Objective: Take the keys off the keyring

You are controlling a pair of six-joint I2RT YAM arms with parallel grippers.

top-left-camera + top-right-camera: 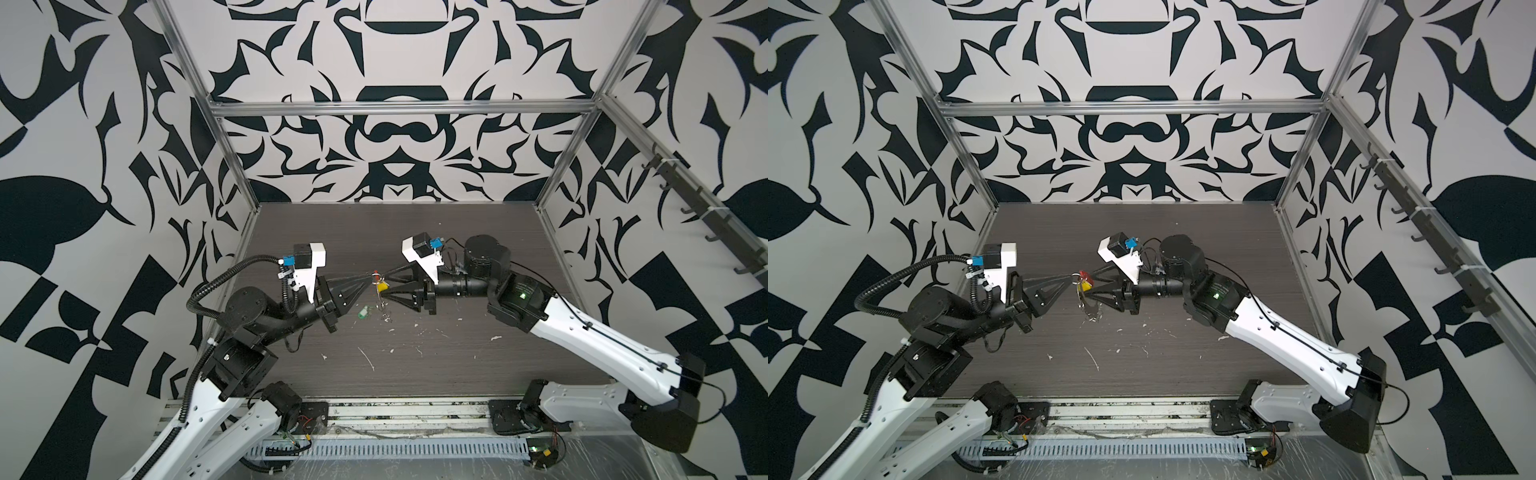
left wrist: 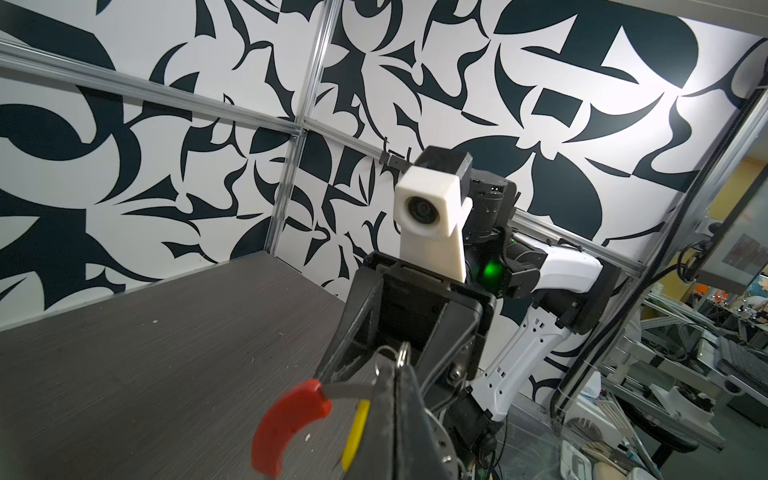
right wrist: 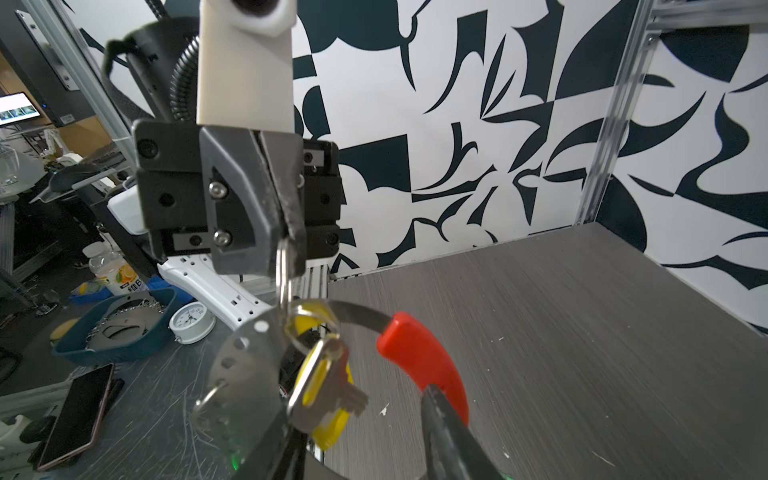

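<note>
Shows, in both top views, the keyring (image 1: 379, 298) raised above the dark table (image 1: 457, 249), near the middle, between the two grippers. Hangs downward from the red sleeve (image 1: 376, 273), with the yellow key (image 1: 382, 286) just under this sleeve and still strung on.

Has the left gripper (image 1: 368, 280) at the keyring's left side, fingers fully closed. From above, cannot tell on what exactly. Answers this only in the right wrist view: fingers (image 3: 245, 216) pressed together on a small silver ring (image 3: 282, 274) linked down to the grey band of the keyring. Gives in the left wrist view only the edge of that ring (image 2: 402, 358) above the fingertips.

Has the right gripper (image 1: 383, 286) with jaws apart, one finger on each side of the yellow key. Adds in the right wrist view a detail hidden from above: one finger (image 3: 449, 432) touching the end of the red sleeve, the yellow key hanging between the two fingers. Cannot tell whether the second finger touches it.

Shows the green key (image 1: 364, 311) lying on the table, off the keyring, just beside its low end on the left gripper's side. Almost loses this key behind the hanging keyring (image 1: 1080, 300) in a top view. Appears in neither wrist view.

Catches, in the right wrist view alone, a phone (image 3: 77, 415), a small white clock (image 3: 192, 323) and a blue tray (image 3: 89, 353) on the metal bench outside.
</note>
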